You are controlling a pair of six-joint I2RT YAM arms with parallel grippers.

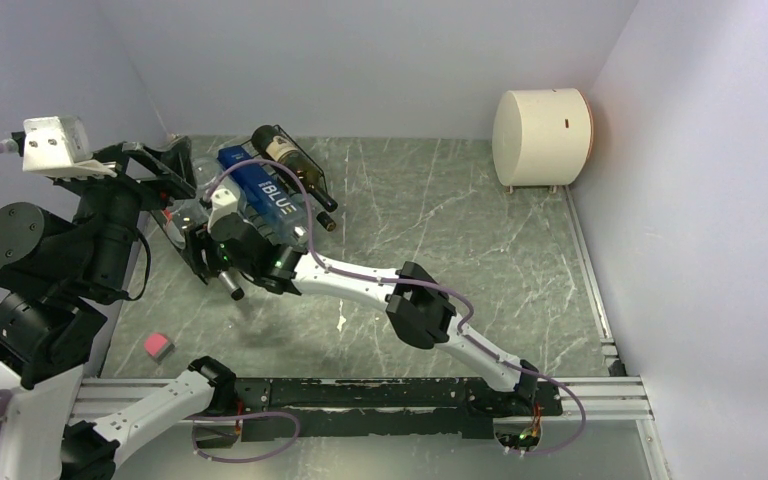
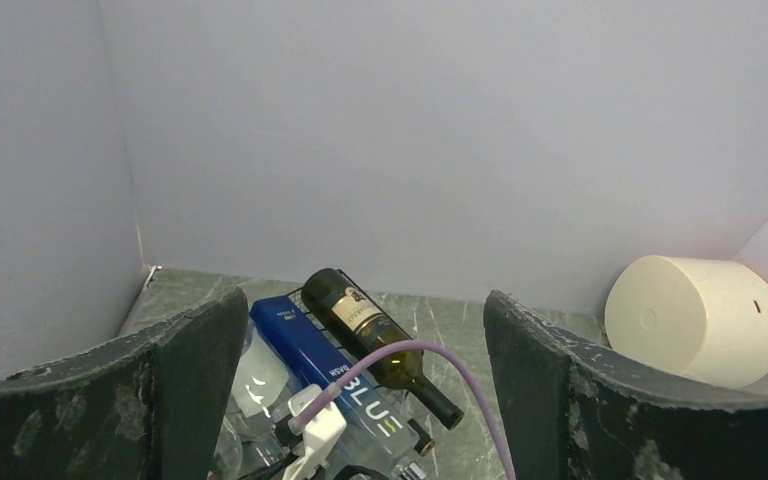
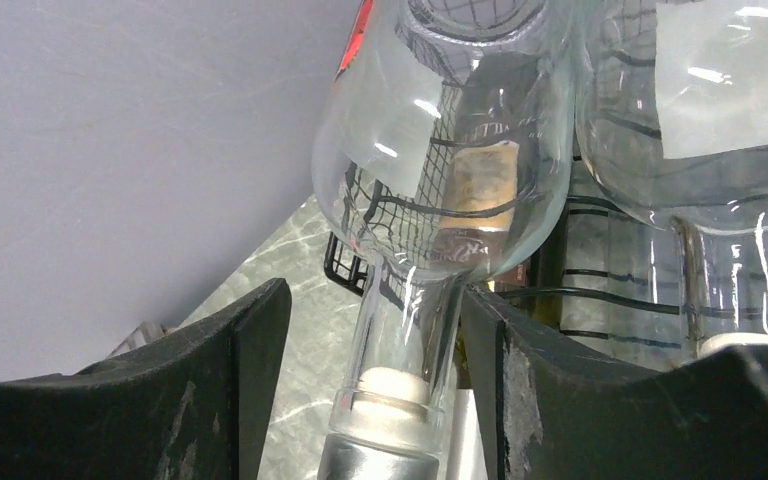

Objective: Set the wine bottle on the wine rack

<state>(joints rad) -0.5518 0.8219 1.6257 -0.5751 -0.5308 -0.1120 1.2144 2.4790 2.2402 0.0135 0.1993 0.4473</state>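
The black wire wine rack (image 1: 192, 255) stands at the far left of the table and holds several bottles. A dark green wine bottle (image 1: 295, 168) and a blue bottle (image 1: 260, 195) lie on it. They also show in the left wrist view, the dark bottle (image 2: 370, 330) beside the blue one (image 2: 330, 375). A clear glass bottle (image 3: 430, 150) lies on the rack (image 3: 345, 265), neck pointing out. My right gripper (image 3: 375, 380) is open around that neck; the right finger touches it, the left stands apart. My left gripper (image 2: 360, 310) is open and empty, raised above the rack.
A cream cylinder (image 1: 542, 137) stands in the far right corner. A small pink cube (image 1: 158, 346) lies near the front left. Lilac walls close in the left, back and right. A metal rail (image 1: 360, 395) runs along the near edge.
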